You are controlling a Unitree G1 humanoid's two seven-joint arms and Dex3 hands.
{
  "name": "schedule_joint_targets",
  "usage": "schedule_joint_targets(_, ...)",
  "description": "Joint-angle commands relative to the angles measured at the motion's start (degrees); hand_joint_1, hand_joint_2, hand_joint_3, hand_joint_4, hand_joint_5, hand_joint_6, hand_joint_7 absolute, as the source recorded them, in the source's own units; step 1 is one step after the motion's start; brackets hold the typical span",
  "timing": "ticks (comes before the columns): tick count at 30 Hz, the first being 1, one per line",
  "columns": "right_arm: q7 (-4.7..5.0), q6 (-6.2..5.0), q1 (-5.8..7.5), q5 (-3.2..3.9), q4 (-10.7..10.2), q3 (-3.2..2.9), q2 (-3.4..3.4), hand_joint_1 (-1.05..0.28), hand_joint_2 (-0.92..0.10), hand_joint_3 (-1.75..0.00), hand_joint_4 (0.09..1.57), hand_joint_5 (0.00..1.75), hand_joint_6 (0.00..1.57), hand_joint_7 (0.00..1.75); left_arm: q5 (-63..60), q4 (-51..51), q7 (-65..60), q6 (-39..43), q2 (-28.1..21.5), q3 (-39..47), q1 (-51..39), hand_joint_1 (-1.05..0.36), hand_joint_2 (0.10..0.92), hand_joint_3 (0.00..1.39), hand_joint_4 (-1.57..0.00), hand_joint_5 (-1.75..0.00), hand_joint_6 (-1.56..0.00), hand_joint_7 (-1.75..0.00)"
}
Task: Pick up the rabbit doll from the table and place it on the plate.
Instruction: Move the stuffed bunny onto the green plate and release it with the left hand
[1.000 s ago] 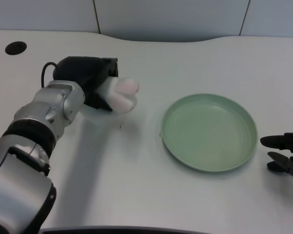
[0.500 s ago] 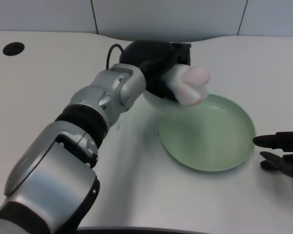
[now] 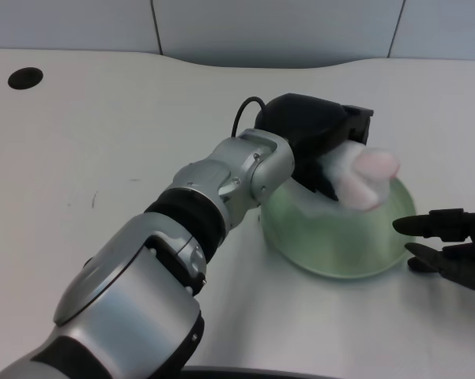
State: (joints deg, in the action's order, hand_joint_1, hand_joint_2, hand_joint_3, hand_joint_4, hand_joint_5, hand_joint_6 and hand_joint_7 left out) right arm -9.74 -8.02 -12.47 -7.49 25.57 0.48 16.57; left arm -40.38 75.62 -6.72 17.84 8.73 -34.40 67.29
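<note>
Soft, plush-looking white and pink rabbit doll (image 3: 362, 177); smooth, faintly glossy green plate (image 3: 324, 237), seemingly plastic; matt white desk (image 3: 103, 134), finely textured; brushed silver metal forearm (image 3: 221, 185); matt black left hand (image 3: 312, 138), plastic-looking casing.

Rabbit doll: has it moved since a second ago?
Yes. The left hand has carried the rabbit doll rightward, from left of the plate to over it.
</note>
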Motion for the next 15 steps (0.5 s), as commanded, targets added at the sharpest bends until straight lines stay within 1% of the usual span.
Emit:
schedule_joint_targets(1,0.36,1.51,1.41,-0.27,-1.8,0.05,0.29,-0.48,-0.92,-0.21,1.1,0.02,0.92,0.01,-0.7,0.5,-0.5,-1.0,0.2,-0.7,-0.9,-0.12,0.921,0.09,-0.73,-1.74,-0.58,-1.73)
schedule_joint_targets(3,0.16,1.91,1.9,-0.17,-2.7,0.08,0.22,-0.47,-0.92,-0.21,1.1,0.02,0.91,0.01,-1.1,0.6,-0.7,-0.8,0.3,-1.3,-1.4,-0.11,0.912,0.09,-0.79,-1.74,-0.61,-1.74)
schedule_joint_targets(7,0.15,2.38,2.34,-0.16,-3.6,0.12,0.12,-0.45,-0.92,-0.22,1.09,0.01,0.91,0.0,-1.5,0.6,-1.2,-0.4,0.2,-1.9,-1.9,-0.09,0.906,0.08,-0.79,-1.75,-0.61,-1.75)
schedule_joint_targets(11,0.27,2.14,2.7,-0.41,-4.1,0.33,0.1,-0.43,-0.92,-0.22,1.08,0.01,0.89,0.0,-1.6,0.8,0.0,-0.8,0.2,-2.0,-1.9,-0.21,0.858,0.04,-0.71,-1.75,-0.52,-1.73)
schedule_joint_targets(12,0.39,2.44,2.82,-0.61,-4.5,0.42,0.1,-0.43,-0.92,-0.22,1.08,0.01,0.89,0.0,-1.4,0.9,0.9,-0.7,0.1,-1.8,-1.8,-0.23,0.852,0.03,-0.69,-1.75,-0.5,-1.72)
schedule_joint_targets(13,0.49,3.04,2.92,-0.85,-4.9,0.49,0.08,-0.44,-0.92,-0.22,1.08,0.01,0.88,0.0,-1.2,0.9,1.8,-0.4,-0.1,-1.7,-1.7,-0.34,0.849,0.02,-0.57,-1.45,-0.48,-1.32)
schedule_joint_targets(14,0.55,3.52,2.99,-1.03,-5.3,0.52,0.05,-0.44,-0.92,-0.22,1.08,0.01,0.88,0.0,-1.1,0.9,2.3,-0.1,-0.2,-1.6,-1.7,-0.39,0.847,0.01,-0.54,-1.25,-0.52,-1.03)
schedule_joint_targets(15,0.6,3.89,3.06,-1.13,-5.6,0.51,-0.04,-0.45,-0.92,-0.23,1.08,0.0,0.88,0.0,-1.0,0.9,3.2,0.5,-0.4,-1.6,-1.6,-0.42,0.846,0.0,-0.54,-1.15,-0.55,-0.87)
